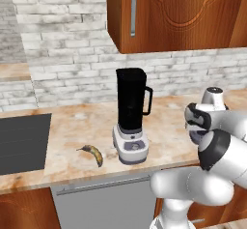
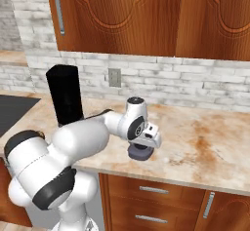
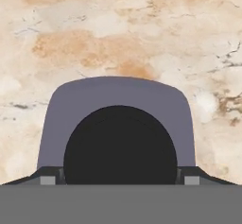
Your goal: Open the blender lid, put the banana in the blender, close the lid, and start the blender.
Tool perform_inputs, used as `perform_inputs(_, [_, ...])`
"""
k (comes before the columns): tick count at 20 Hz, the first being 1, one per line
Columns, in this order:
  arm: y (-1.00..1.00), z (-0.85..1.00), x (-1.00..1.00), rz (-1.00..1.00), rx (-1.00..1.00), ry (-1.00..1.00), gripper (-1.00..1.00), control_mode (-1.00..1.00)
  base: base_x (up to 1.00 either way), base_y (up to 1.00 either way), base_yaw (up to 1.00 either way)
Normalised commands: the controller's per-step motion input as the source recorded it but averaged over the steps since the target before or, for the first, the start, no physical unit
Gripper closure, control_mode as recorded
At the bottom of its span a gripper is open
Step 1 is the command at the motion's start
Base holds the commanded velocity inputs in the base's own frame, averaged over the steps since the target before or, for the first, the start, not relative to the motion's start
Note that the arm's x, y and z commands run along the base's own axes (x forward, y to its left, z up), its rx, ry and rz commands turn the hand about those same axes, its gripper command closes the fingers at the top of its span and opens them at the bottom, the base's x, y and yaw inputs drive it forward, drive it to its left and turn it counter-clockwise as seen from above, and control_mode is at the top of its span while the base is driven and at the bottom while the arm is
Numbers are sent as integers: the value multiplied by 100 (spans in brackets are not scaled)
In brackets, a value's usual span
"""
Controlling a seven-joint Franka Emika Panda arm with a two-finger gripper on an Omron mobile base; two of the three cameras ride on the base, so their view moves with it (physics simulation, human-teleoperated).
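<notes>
Even, bright rendered light, soft faint shadows, no glare, slightly coarse low-resolution textures.

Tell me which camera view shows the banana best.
The left base view shows it best: the banana lies in full on the counter, left of the blender base and apart from it. In the right base view the robot arm stands over that part of the counter. The hand view looks down on the lid instead.

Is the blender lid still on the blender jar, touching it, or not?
Apart. In the right base view the blender lid lies on the counter under the gripper, well right of the blender.
</notes>
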Motion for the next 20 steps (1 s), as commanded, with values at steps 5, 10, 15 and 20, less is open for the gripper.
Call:
perform_inputs(5, [1, -41, 34, 0, 2, 0, 100, -100, 0, 0, 0])
perform_inputs(10, [9, -44, 25, 0, 0, 3, 100, -100, 0, 0, 0])
perform_inputs(15, [3, -16, 3, 0, 0, 3, -100, -100, 0, 0, 0])
perform_inputs(20, [0, 46, -34, 0, 0, 0, -100, -100, 0, 0, 0])
